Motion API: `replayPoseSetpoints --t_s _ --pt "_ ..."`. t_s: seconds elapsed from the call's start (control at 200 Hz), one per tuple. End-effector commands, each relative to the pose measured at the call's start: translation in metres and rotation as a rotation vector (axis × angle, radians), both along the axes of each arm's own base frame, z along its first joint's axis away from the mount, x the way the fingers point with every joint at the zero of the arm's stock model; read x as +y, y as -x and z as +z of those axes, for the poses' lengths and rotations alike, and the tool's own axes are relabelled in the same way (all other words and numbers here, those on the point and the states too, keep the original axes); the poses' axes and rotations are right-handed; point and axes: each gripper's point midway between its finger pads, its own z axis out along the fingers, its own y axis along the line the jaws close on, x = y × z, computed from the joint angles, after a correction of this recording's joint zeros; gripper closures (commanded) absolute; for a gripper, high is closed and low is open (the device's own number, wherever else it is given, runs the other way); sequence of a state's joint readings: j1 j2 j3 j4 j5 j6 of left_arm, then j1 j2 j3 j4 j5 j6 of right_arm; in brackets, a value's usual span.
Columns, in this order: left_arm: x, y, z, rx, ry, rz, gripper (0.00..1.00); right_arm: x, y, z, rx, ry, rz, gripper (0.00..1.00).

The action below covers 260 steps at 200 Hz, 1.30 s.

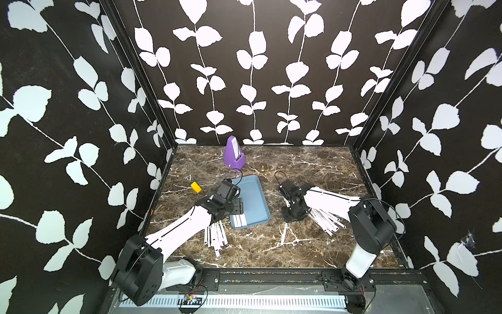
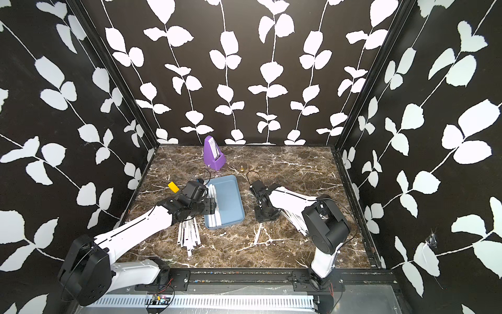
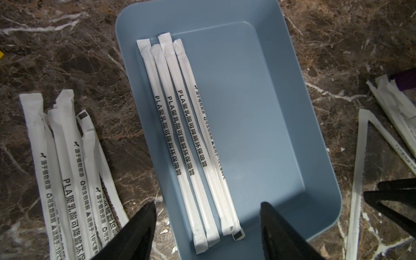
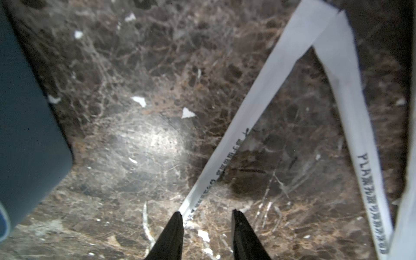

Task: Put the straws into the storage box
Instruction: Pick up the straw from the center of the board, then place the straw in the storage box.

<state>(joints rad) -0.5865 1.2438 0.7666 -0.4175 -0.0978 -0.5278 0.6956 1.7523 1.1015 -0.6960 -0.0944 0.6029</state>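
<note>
The storage box [image 3: 258, 112] is a light blue tray in the middle of the marble table, seen in both top views [image 1: 255, 195] [image 2: 229, 198]. Several wrapped white straws [image 3: 180, 135] lie side by side along one side of it. My left gripper [image 3: 208, 203] hangs open over that end of the box [image 1: 237, 207], holding nothing. More straws lie in a pile [image 3: 63, 168] [image 1: 216, 236] left of the box. Right of the box my right gripper [image 4: 206, 211] [image 1: 294, 214] points down at the table, jaws apart. The middle of a single straw [image 4: 247, 123] [image 1: 284, 233] lies by one fingertip, ungripped. Another straw [image 4: 351, 112] meets it at its far end.
A second pile of straws [image 1: 326, 220] [image 2: 294, 221] lies under the right arm. A purple metronome [image 1: 234, 152] stands at the back, with a small gold object [image 1: 263, 169] near it. A yellow block [image 1: 196, 187] lies left of the box. Walls close in three sides.
</note>
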Motion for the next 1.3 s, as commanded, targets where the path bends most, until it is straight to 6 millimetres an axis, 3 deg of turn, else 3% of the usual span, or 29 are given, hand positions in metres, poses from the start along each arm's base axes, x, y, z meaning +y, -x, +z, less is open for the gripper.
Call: replayPoseSetpoints --t_s 0.0,0.315,0.56,0.705,0.865,0.96,1.035,1.21,1.295 --pt "0.002 0.001 0.002 -0.019 0.003 0.008 0.25 0.007 -0.006 -0.001 -0.031 -0.062 -0.124 0.62" --pt "0.006 0.000 0.000 -0.025 -0.014 0.010 0.25 -0.002 -0.014 -0.014 -0.046 0.034 -0.134 0.75" --pt "0.008 0.003 -0.003 -0.026 -0.020 0.013 0.25 0.002 -0.016 -0.012 -0.065 0.054 -0.122 0.85" --pt "0.012 0.002 -0.001 -0.032 -0.040 0.016 0.25 0.010 -0.019 0.007 -0.109 0.056 -0.082 0.89" --pt "0.024 0.002 0.003 -0.043 -0.053 0.048 0.25 0.021 -0.025 0.045 -0.179 0.048 -0.031 0.90" --pt "0.032 0.003 0.003 -0.044 -0.041 0.077 0.25 0.035 -0.028 0.063 -0.213 0.022 -0.005 0.91" --pt "0.036 0.003 0.003 -0.045 -0.030 0.094 0.26 0.062 -0.038 0.086 -0.244 -0.061 0.012 0.91" --pt "0.041 0.003 -0.006 -0.025 0.028 0.130 0.28 0.149 -0.062 0.108 -0.270 -0.321 0.106 0.92" --pt "0.042 0.004 -0.013 -0.008 0.045 0.137 0.30 0.179 -0.077 0.111 -0.287 -0.386 0.128 0.92"
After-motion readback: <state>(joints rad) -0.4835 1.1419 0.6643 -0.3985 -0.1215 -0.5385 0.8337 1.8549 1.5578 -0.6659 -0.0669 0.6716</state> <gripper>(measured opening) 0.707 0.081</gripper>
